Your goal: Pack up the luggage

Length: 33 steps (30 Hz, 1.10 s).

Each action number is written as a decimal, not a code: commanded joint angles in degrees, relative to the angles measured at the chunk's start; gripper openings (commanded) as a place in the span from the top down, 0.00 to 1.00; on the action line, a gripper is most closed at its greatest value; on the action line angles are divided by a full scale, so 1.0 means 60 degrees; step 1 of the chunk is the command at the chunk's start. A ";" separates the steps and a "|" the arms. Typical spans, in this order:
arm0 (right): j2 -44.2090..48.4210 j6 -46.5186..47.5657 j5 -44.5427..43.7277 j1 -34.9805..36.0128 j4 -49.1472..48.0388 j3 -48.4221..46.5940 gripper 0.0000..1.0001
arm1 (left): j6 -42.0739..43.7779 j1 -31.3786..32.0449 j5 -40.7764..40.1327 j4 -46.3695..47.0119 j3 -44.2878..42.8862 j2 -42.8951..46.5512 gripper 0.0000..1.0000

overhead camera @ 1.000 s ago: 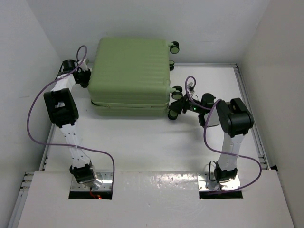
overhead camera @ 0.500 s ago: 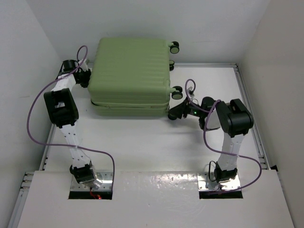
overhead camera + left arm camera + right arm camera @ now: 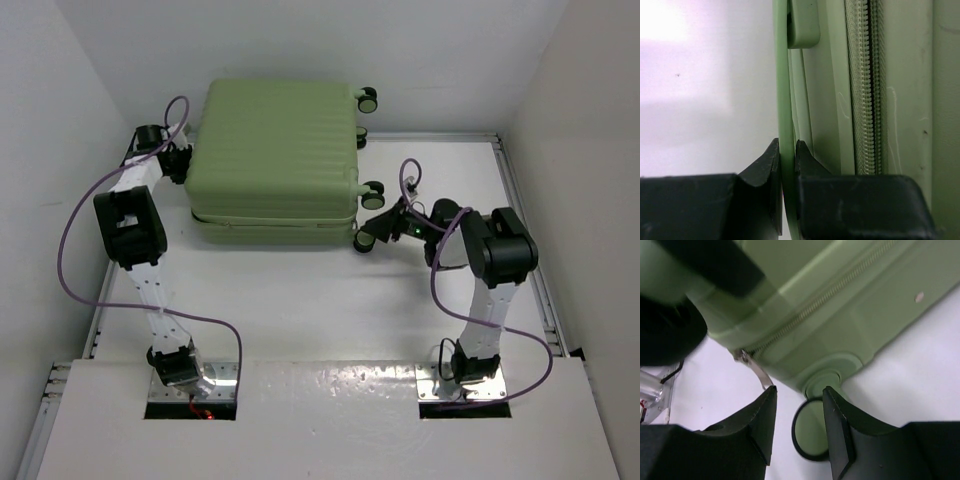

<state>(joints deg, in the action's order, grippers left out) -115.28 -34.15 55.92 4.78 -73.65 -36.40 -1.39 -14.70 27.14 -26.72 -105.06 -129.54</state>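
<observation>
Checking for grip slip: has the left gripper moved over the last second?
No. The left gripper is at the same spot on the left edge of the luggage, itself unshifted.

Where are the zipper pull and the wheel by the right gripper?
zipper pull [image 3: 754, 368], right wrist view, middle of its metal tab.
caster wheel [image 3: 807, 432], right wrist view, pale hub face.

The white table [image 3: 300, 300] has a matte top with pale metal rails [image 3: 509, 180] running along its side edges. The luggage [image 3: 275, 150] lies flat on it in the far left part (ribbed shell facing up, the two halves lying together), and its black caster wheels [image 3: 369, 98] stick out on the right side. At the near edge lies a white board [image 3: 330, 420], with the two arm bases [image 3: 175, 370] set in its cut-outs
</observation>
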 commanded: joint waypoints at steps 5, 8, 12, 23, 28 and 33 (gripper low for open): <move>0.0244 -0.0460 0.0172 0.0229 -0.3385 -0.0686 0.58 | 0.0934 0.0282 -0.0597 -0.2153 0.1030 -0.0925 1.00; 0.0244 -0.0534 0.0289 0.0303 -0.3399 -0.0744 0.58 | 0.0934 0.0282 -0.0597 -0.2153 0.0943 -0.0925 1.00; 0.0317 -0.0592 0.0420 0.0419 -0.3385 -0.0687 0.58 | 0.0847 0.0282 -0.0685 -0.2153 0.0942 -0.0925 1.00; 0.1094 -0.0475 0.0597 0.0303 -0.3370 0.0310 0.58 | 0.0847 0.0282 -0.0773 -0.2065 0.0942 -0.0925 1.00; 0.1094 -0.0475 0.0393 0.0332 -0.3385 0.0223 0.56 | 0.0847 0.0370 -0.0773 -0.2065 0.0942 -0.0925 1.00; 0.0933 -0.0417 0.0260 0.0332 -0.3370 0.0120 0.54 | 0.0759 0.0370 -0.0685 -0.1977 0.0839 -0.0604 1.00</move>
<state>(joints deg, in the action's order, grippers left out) -110.52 -37.60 57.47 6.85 -73.78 -34.65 -0.86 -13.91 24.71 -26.24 -104.38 -128.73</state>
